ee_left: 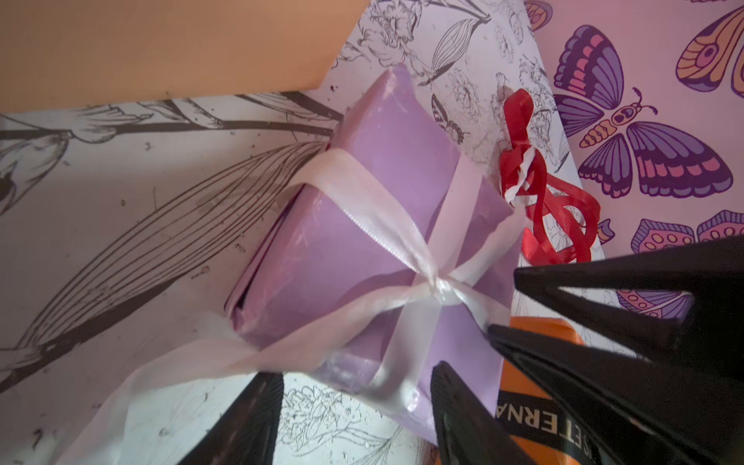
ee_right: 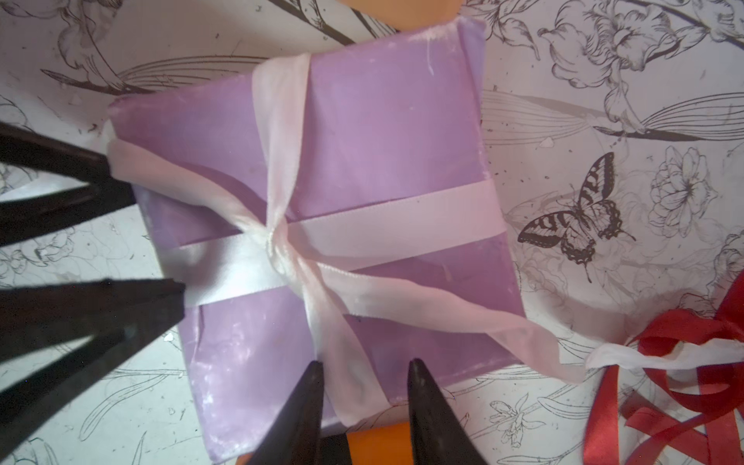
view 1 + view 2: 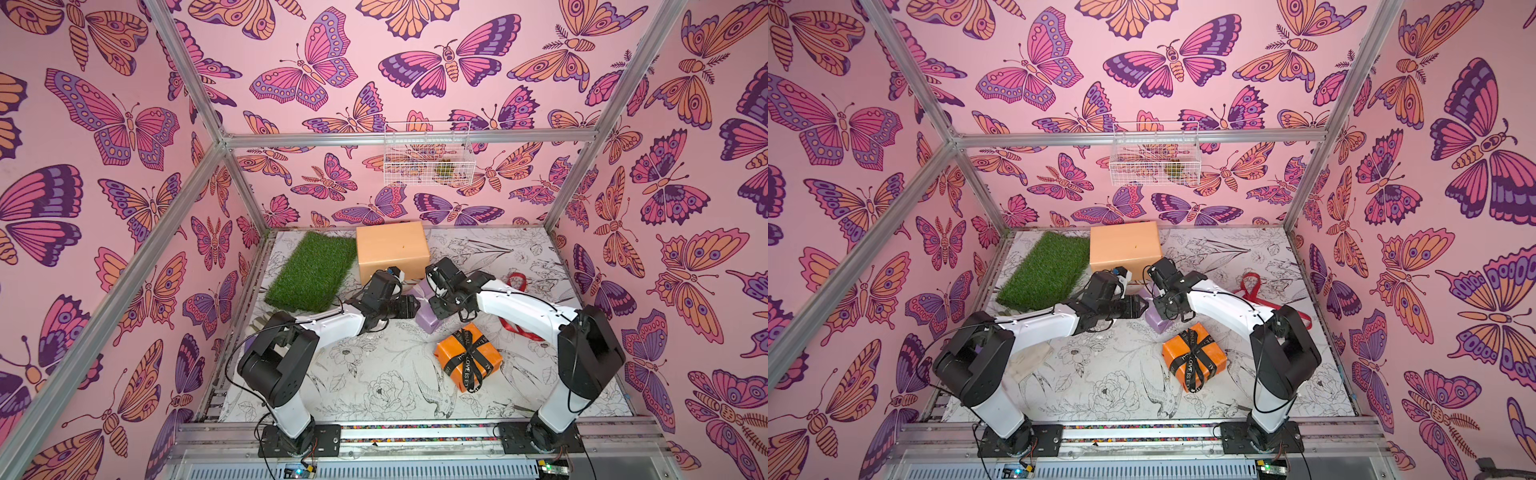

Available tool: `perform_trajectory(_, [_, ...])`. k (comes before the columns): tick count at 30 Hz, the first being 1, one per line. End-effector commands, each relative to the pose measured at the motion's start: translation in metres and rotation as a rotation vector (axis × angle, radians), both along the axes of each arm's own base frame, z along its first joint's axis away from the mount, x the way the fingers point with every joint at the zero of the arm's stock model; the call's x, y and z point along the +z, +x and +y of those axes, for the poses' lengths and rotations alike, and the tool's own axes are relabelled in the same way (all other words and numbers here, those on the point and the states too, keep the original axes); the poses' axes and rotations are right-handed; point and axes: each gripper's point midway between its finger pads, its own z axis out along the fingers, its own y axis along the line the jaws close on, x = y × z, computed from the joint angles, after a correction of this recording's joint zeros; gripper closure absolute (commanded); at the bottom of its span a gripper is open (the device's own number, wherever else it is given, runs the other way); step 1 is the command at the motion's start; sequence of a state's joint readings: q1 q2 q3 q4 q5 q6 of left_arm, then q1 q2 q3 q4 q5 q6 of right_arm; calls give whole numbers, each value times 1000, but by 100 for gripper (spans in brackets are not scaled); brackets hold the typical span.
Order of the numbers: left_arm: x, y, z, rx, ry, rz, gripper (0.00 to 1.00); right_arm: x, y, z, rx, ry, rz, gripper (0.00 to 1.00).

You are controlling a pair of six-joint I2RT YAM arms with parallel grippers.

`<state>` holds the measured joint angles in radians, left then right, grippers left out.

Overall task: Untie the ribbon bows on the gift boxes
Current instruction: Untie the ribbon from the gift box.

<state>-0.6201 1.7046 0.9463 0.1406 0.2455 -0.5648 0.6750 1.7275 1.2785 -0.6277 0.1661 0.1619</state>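
The big peach-tan box point(image 3: 392, 249) is sitting bare at the back of the worktop point(image 3: 374, 395). The red ribbon point(image 1: 518, 112) is lying loose on the surface off to the right, so that bow looks finished.

Both arms are meeting over the lilac cube point(image 2: 362, 120) in the middle of the worktop, just in front of the peach-tan box. Its pale ribbon point(image 2: 394, 225) is no longer showing any loops. Two tails are trailing off opposite sides, one of them reaching the red ribbon, but a tight knot point(image 2: 277, 237) is holding the crossed bands at the centre of the top face. I would call this one half undone.

The left tool point(image 1: 357, 370) is hanging at one side of the cube with its jaws well apart and nothing pinched between them. The right tool point(image 2: 366, 361) is straddling the band where it runs over the cube's edge. Its jaws are standing narrowly apart on either side of that strip, and I cannot tell whether they are gripping it.

The orange cube point(image 3: 449, 353) is waiting nearer the arm bases, beside the lilac one. Its black lettered ribbon point(image 3: 476, 365) is tied in a full bow and looks untouched.
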Motion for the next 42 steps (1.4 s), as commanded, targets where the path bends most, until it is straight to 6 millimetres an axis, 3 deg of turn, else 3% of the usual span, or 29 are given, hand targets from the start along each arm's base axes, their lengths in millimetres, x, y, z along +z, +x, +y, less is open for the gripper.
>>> perform_trajectory(1, [9,16,-1,24,-22,-44,39,1,5,9,18,19,-11,62])
perform_trajectory(3, [4,16,-1,21,-21,-29,41,-1,6,9,12,17,-13,71])
perform_trajectory(6, [-9,14,1,19,-17,11,42,-3,7,0,-25,-8,-19,96])
perform_trajectory(7, [-14,12,2,20,-14,28,42,-2,7,-4,-44,-14,-27,100])
perform_trajectory(11, [-28,4,4,11,0,78,45,14,5,-28,-151,-19,-83,100])
perform_trajectory(15, [-34,2,7,16,17,94,46,27,-9,-68,-312,31,-132,100])
perform_trajectory(20, [-32,4,5,6,18,95,46,-10,-31,-129,-530,68,-39,100])
perform_trajectory(23, [-31,4,2,-3,9,100,46,-36,-43,-148,-623,142,47,100])
perform_trajectory(26, [-26,5,-1,-11,-6,98,47,-43,-45,-148,-635,177,80,93])
perform_trajectory(29, [-14,5,-4,-22,-26,86,46,-33,-38,-137,-593,230,74,61])
perform_trajectory(32, [4,6,-7,-35,-52,64,42,-13,-28,-132,-553,255,20,42])
perform_trajectory(35, [24,8,-5,-40,-79,36,35,12,-11,-115,-455,332,-40,39])
perform_trajectory(36, [29,10,-4,-40,-87,26,24,18,-6,-108,-424,362,-51,39])
perform_trajectory(37, [35,12,-3,-47,-96,13,0,23,-1,-100,-390,392,-58,40])
perform_trajectory(42, [55,31,3,-72,-118,-44,0,36,26,-77,-302,447,-69,45])
